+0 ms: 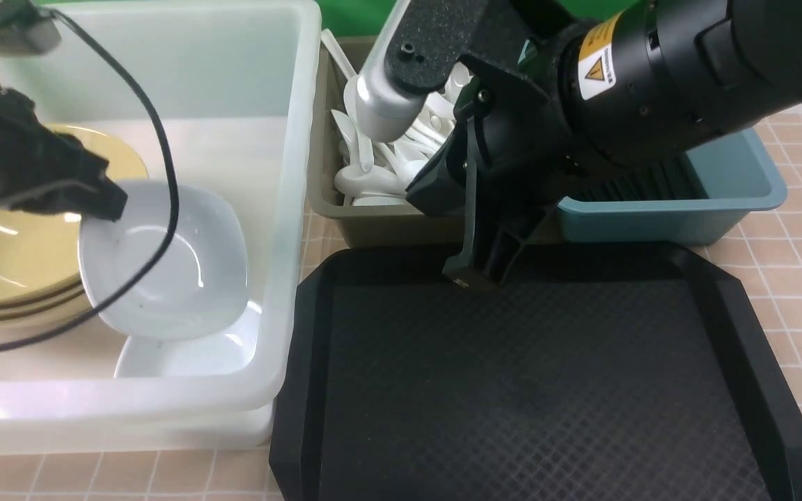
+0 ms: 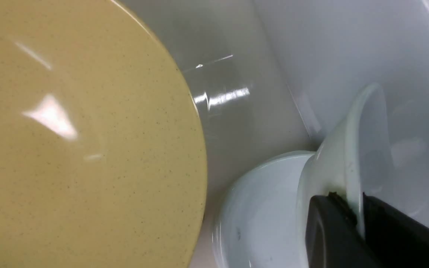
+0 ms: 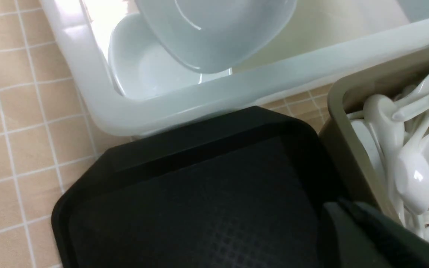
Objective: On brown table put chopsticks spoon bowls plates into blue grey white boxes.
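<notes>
Inside the translucent white plastic box, the left gripper has its jaws pinching the rim of a white squarish bowl; the bowl hangs tilted over a second white bowl, probably to nest there, beside the stacked yellow round plates; right of that box, the right gripper hangs over the black plastic tray, jaws pressed together, empty.
</notes>
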You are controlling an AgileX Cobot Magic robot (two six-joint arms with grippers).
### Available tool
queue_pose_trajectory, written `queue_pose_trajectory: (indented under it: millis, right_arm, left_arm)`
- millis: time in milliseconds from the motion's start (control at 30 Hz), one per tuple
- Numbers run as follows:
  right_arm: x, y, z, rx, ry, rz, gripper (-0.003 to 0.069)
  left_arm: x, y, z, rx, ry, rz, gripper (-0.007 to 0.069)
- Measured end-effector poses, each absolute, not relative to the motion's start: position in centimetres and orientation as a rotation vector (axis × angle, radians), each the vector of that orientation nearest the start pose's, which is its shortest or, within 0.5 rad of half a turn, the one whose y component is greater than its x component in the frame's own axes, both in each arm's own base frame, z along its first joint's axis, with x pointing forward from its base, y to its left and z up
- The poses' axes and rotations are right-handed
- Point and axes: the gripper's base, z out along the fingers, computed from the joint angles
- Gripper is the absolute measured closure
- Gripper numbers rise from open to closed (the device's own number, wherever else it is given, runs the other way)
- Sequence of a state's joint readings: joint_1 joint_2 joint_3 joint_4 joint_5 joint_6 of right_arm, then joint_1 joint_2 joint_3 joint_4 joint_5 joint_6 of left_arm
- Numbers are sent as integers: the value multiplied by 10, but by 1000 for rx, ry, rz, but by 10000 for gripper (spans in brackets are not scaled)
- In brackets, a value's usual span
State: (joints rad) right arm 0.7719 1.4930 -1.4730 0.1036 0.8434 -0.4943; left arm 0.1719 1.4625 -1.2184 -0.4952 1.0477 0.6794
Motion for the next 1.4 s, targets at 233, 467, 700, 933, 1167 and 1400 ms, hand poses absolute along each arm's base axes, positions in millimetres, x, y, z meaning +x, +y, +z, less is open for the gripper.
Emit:
queue_pose_trajectory:
  millis: [233,467,700,933,1167,1400]
  right_arm:
    - [232,235,383,-1362,1927,260,623]
    - [231,235,382,-1366,1929,258,623]
    - [231,235,382,-1372,1929,256,622]
    - [231,234,382,-1378,1932,250,622]
    - [232,232,381,-1395,1935,214,622]
    - [229,222,391,-1358,1923,146,622]
  left_arm:
    - [306,15,290,482,2636,-421,618]
    - [312,15,277,481,2672,-443,616]
    - [314,2,268,616,2712,-380,549]
    - [314,-2,269,656,2716,-357,289]
    - [314,-1,322,637,2647,-306,164]
    - [283,1,399,398,2529,-194,286]
